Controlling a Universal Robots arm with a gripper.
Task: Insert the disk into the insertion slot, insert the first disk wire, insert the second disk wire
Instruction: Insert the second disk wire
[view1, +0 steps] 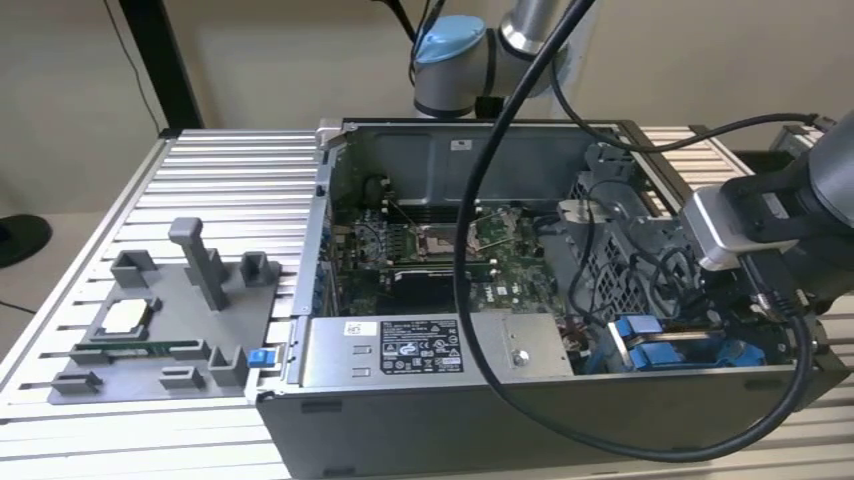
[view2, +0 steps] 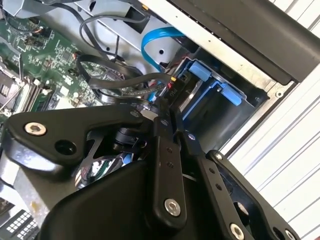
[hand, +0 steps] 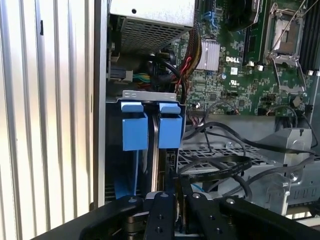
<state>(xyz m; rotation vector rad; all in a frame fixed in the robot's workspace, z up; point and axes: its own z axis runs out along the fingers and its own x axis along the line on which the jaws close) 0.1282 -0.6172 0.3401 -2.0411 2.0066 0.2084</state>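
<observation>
Looking down into the open computer case (view1: 467, 420), I see my hand (view2: 172, 120) low in the corner of the case that sits nearest the worktop (view1: 214, 170) edge on the exterior view's right. The 2 fingers (view2: 164, 165) are pressed close together, and the tips sit right at a black wire end (view2: 167, 92) by the back of the disk (hand: 156, 145). I think they are pinching that wire end, but I cannot tell for sure.

The disk stands on its edge inside the insertion slot (view1: 627, 270), with its blue frame (hand: 150, 125) tabs up at the mouth. So the disk step looks done. My hand is held in line with the disk so a plug can go straight in. Loose black wires (hand: 220, 165) lie over the grey holed metal just beside it.
</observation>
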